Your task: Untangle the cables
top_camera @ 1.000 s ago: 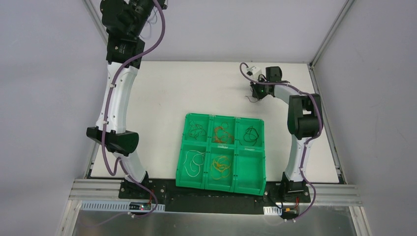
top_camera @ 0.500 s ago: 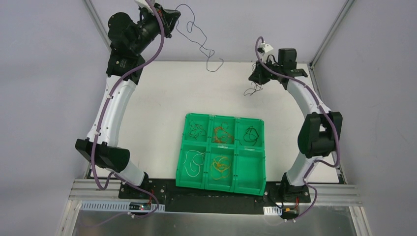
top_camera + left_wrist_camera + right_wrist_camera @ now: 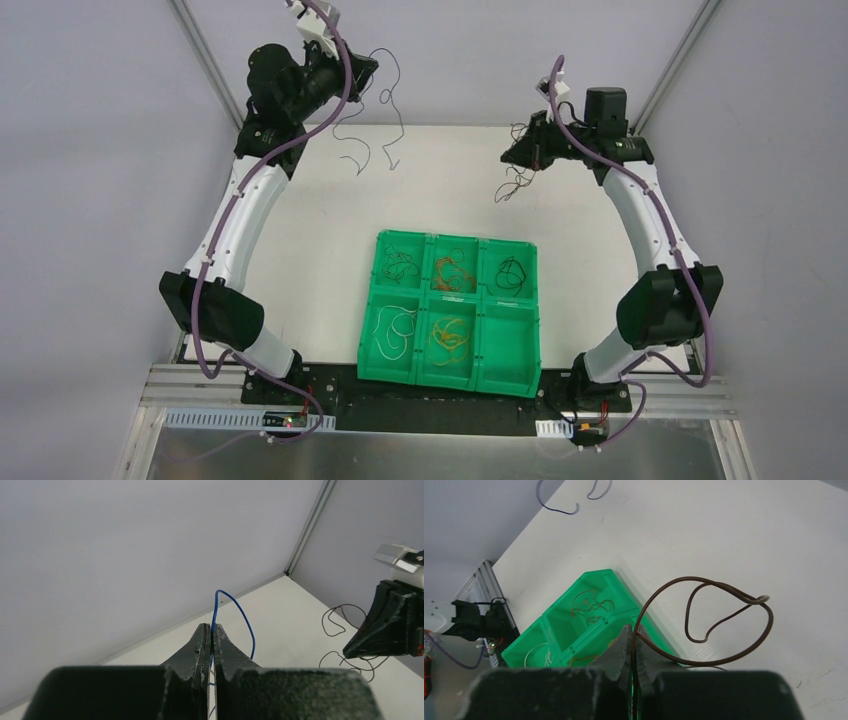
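Note:
My left gripper (image 3: 362, 72) is raised at the far left, shut on a thin blue cable (image 3: 235, 602) that hangs in loose curls (image 3: 372, 140) above the table. In the left wrist view the cable runs between the closed jaws (image 3: 211, 629). My right gripper (image 3: 512, 155) is raised at the far right, shut on a thin brown cable (image 3: 729, 625); its loops (image 3: 515, 180) dangle below. In the right wrist view the brown loop comes out of the closed jaws (image 3: 633, 630). The two cables hang apart.
A green six-compartment tray (image 3: 506, 372) sits at the near middle of the table, with sorted cables in five bins: dark (image 3: 402, 262), orange-red (image 3: 455, 272), black (image 3: 511, 273), white (image 3: 393, 328), orange-yellow (image 3: 449, 335). Metal frame posts stand at the back corners.
My right gripper has lifted and my left gripper has come down. The blue cable is still held in my left gripper and now hangs lower. The brown cable rose off the table with my right gripper.

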Motion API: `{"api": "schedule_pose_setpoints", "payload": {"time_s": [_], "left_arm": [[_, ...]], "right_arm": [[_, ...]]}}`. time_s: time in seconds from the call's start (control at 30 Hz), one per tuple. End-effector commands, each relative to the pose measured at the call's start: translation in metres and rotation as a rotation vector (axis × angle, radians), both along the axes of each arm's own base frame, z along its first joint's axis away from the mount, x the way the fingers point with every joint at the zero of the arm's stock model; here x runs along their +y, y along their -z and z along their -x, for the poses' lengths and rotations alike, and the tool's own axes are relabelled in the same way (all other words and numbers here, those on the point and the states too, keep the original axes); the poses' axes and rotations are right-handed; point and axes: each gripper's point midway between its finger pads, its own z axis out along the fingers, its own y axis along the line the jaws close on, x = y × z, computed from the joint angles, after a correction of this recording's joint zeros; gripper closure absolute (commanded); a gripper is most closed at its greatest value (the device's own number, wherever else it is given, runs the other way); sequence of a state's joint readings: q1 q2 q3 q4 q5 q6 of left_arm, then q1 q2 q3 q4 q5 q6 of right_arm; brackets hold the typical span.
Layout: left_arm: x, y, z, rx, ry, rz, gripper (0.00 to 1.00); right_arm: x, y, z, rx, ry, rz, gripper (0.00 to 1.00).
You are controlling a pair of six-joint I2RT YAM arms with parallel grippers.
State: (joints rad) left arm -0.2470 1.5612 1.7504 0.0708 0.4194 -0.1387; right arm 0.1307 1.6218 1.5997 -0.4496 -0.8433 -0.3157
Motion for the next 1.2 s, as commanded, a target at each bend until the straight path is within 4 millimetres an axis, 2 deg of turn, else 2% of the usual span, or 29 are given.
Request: {"api": "schedule_pose_setpoints", "payload": {"time_s": [0.0, 0.17, 0.37, 0.47, 0.53, 0.63, 0.7, 0.8, 0.9, 1.03, 1.17], "left_arm": [[0.003, -0.032, 0.019, -0.090, 0.017, 0.039, 1.00], [0.002, -0.028, 0.019, -0.080, 0.021, 0.038, 1.00], [0.001, -0.024, 0.018, -0.067, 0.027, 0.028, 1.00], [0.001, -0.023, 0.017, -0.062, 0.028, 0.018, 1.00], [0.001, -0.022, 0.017, -0.058, 0.028, 0.011, 1.00], [0.001, -0.021, 0.017, -0.057, 0.029, 0.006, 1.00], [0.000, -0.020, 0.016, -0.053, 0.031, 0.007, 1.00], [-0.001, -0.019, 0.015, -0.049, 0.035, 0.010, 1.00], [-0.001, -0.017, 0.014, -0.041, 0.038, 0.012, 1.00], [-0.003, -0.014, 0.015, -0.030, 0.050, 0.014, 1.00], [-0.004, -0.016, 0.016, -0.031, 0.056, 0.014, 1.00]], "right_arm": [[0.007, -0.024, 0.049, 0.057, -0.074, -0.060, 1.00], [0.006, 0.017, 0.084, 0.147, -0.092, -0.025, 1.00], [-0.001, 0.086, 0.098, 0.230, -0.091, 0.057, 1.00], [-0.008, 0.113, 0.102, 0.254, -0.104, 0.119, 0.86], [-0.010, 0.118, 0.106, 0.278, -0.120, 0.138, 0.79], [-0.011, 0.112, 0.111, 0.286, -0.131, 0.149, 0.53], [-0.015, 0.107, 0.112, 0.268, -0.122, 0.163, 0.42], [-0.022, 0.104, 0.113, 0.234, -0.115, 0.200, 0.40], [-0.027, 0.111, 0.118, 0.234, -0.139, 0.242, 0.41], [-0.027, 0.129, 0.107, 0.249, -0.124, 0.308, 0.41], [-0.022, 0.138, 0.100, 0.313, -0.137, 0.331, 0.48]]}}
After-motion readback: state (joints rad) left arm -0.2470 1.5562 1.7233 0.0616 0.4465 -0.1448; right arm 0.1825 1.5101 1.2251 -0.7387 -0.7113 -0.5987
